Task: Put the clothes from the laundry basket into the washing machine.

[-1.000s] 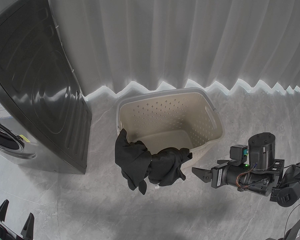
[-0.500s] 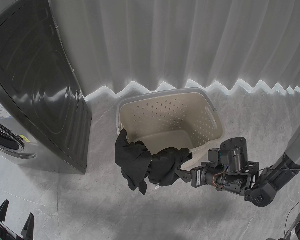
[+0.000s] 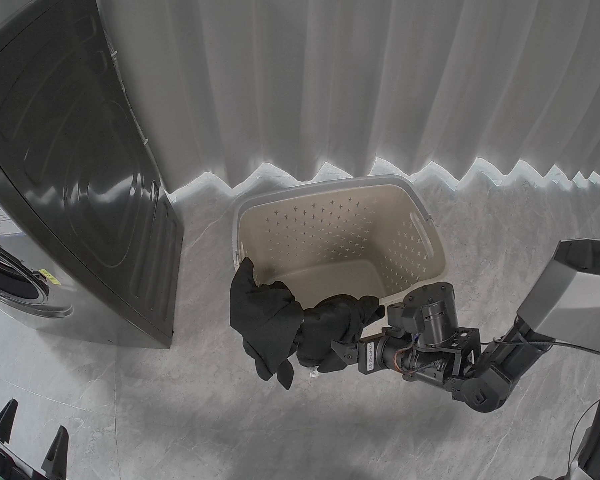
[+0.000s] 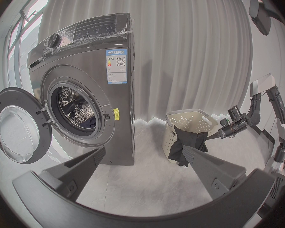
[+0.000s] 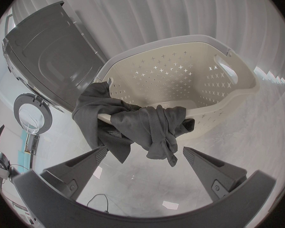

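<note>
Head view: my right claw [image 3: 345,353] has come in from the side over the last second, tips now at the dark clothes [image 3: 273,321] draped over the near rim of the basket [image 3: 333,185]. Left wrist view: left claw [image 4: 145,174] spread and empty, well away from the basket; washer [image 4: 85,105] stands open beside the basket. Right wrist view: right claw gapes wide around the bundle, nothing gripped yet; the grab looks next.
</note>
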You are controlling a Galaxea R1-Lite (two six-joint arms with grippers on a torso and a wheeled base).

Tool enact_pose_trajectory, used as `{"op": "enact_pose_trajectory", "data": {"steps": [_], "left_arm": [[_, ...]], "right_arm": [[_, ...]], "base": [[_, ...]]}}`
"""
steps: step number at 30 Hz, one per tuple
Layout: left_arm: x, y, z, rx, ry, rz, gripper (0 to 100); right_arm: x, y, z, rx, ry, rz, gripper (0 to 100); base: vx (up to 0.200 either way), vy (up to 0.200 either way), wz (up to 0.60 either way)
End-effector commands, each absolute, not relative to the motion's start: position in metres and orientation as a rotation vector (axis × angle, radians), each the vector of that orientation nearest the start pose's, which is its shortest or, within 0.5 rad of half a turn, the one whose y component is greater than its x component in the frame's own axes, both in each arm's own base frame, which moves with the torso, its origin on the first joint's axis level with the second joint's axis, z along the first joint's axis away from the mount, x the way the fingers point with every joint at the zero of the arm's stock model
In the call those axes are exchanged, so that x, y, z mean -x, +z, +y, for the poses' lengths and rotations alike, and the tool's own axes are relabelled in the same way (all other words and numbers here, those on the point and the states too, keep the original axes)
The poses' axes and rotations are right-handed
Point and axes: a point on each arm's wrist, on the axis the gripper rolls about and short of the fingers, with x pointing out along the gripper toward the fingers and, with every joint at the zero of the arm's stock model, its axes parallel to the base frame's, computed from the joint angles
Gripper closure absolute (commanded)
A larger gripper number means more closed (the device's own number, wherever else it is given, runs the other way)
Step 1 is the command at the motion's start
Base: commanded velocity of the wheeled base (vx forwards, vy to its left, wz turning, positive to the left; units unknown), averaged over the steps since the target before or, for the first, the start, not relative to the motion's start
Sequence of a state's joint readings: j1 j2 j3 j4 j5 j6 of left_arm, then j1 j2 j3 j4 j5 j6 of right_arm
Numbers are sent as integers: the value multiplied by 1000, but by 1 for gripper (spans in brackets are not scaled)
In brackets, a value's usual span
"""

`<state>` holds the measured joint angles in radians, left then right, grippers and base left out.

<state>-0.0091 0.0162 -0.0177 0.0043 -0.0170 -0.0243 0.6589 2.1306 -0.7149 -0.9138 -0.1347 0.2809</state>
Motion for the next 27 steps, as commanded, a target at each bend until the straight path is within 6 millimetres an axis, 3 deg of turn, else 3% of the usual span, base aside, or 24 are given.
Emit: {"op": "enact_pose_trajectory", "data": {"steps": [1, 10, 24, 25, 27], "left_arm": [[23, 75, 0, 25, -26, 5, 0], [23, 75, 0, 25, -26, 3, 0], [23, 75, 0, 28, -26, 5, 0], [23, 75, 0, 28, -26, 5, 0], [23, 75, 0, 28, -26, 3, 0]], "right_arm": [[-292, 29, 217, -70, 427, 543, 0], [-328, 21, 227, -79, 406, 498, 0], [-346, 0, 238, -71, 408, 488, 0], [-348, 1, 239, -77, 410, 474, 100], [-348, 3, 240, -83, 414, 457, 100]], "base": [[0, 0, 0], [0, 0, 0], [0, 0, 0], [0, 0, 0], [0, 0, 0]]}}
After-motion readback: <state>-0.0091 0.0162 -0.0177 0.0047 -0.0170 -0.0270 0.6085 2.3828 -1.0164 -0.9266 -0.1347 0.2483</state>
